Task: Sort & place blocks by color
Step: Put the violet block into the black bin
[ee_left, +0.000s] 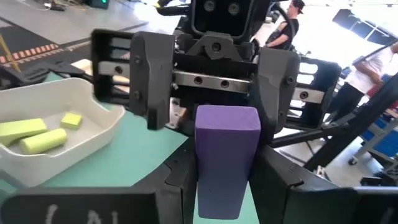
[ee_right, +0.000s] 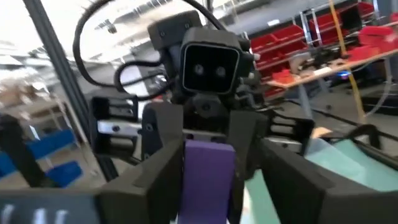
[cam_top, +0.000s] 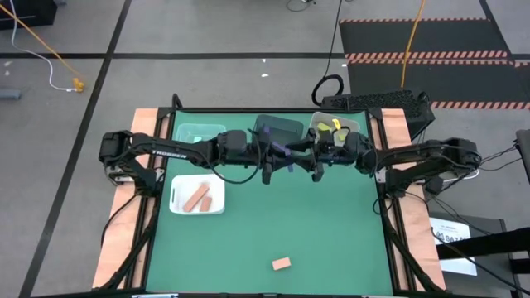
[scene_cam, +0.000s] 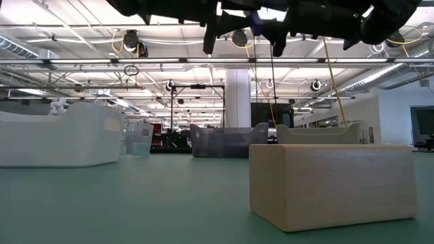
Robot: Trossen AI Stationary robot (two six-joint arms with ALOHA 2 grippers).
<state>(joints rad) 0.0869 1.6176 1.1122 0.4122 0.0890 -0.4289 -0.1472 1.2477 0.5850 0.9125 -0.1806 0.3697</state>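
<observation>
Both arms meet above the far middle of the green table (cam_top: 273,223), their grippers facing each other over the dark bin (cam_top: 278,130). Between them hangs a purple block (ee_left: 226,158), an upright bar. In the left wrist view the left gripper (ee_left: 214,186) has its fingers against the bar's lower sides, and the right gripper's fingers stand at either side of its upper part. In the right wrist view the right gripper (ee_right: 208,180) flanks the same bar closely, with the left gripper's fingers behind it. Only the left gripper is clenched on the block; the right one is opening, though whether its pads still touch cannot be told for certain. In the high view the block is only a small purple streak at (cam_top: 289,150) between the two wrists.

A whitish bin (cam_top: 344,124) at the far right holds yellow-green blocks (cam_top: 327,127); three of them lie in it in the left wrist view (ee_left: 42,140). A mint bin (cam_top: 199,132) sits at the far left. The white tray (cam_top: 197,198) on the left holds two salmon bars (cam_top: 197,198) lying side by side. One salmon block (cam_top: 281,264) lies alone near the front edge of the table, well apart from everything else; it fills the foreground of the low view (scene_cam: 332,184)
</observation>
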